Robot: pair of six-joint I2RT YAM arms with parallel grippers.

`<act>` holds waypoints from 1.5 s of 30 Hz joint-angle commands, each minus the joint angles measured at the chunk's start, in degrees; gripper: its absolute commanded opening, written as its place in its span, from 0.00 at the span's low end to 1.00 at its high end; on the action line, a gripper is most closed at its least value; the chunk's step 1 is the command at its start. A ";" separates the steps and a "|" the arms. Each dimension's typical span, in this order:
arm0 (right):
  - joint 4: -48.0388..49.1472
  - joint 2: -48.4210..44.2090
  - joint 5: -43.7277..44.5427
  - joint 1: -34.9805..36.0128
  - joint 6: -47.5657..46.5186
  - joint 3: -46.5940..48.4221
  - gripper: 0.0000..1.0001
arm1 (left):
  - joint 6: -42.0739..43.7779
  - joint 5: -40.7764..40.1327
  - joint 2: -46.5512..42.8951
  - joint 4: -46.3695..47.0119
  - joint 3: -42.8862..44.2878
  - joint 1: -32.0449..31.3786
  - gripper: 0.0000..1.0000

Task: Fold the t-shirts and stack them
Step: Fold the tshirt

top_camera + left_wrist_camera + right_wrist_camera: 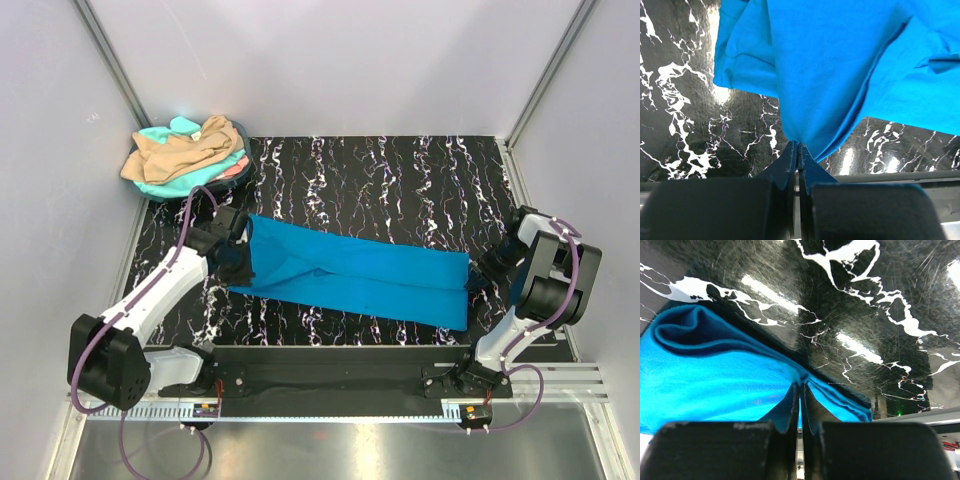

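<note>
Between left tool (798, 145) and right tool (800, 385), each seemingly pinching it, the blue t-shirt (360, 275) runs crosswise.

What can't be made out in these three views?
- Top view: the shirts beneath the tan t-shirt are mostly covered by it, so their count is unclear.
- Top view: the fingertips of the right hand are hidden by its own wrist.
- Left wrist view: the blue t-shirt is cut off by the top and right edges, so its outline is incomplete.
</note>
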 commanded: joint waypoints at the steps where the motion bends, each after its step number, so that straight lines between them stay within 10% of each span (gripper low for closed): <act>1: 0.50 -0.17 0.40 -0.26 -0.77 -0.20 0.05 | 0.16 -0.36 -0.81 -0.30 -0.88 -0.08 0.00; 6: 0.67 -0.25 -0.22 -0.26 -0.86 -0.12 0.14 | 2.09 -1.50 1.21 0.13 0.61 -0.08 0.00; 15: -4.77 -12.27 3.82 1.13 -0.25 5.40 0.60 | 5.61 -1.86 8.25 1.45 5.45 -0.08 0.00; 23: 10.82 -9.60 -7.84 30.27 -0.95 15.52 0.73 | 4.55 4.11 7.46 2.68 3.79 0.00 0.00; 33: 14.73 22.93 -31.41 53.33 -7.20 45.65 0.70 | 3.24 2.98 3.59 3.73 0.01 0.27 0.00; 45: 15.52 33.85 -33.44 60.38 -9.83 50.16 0.63 | 2.00 1.57 2.36 6.90 -2.54 0.44 0.00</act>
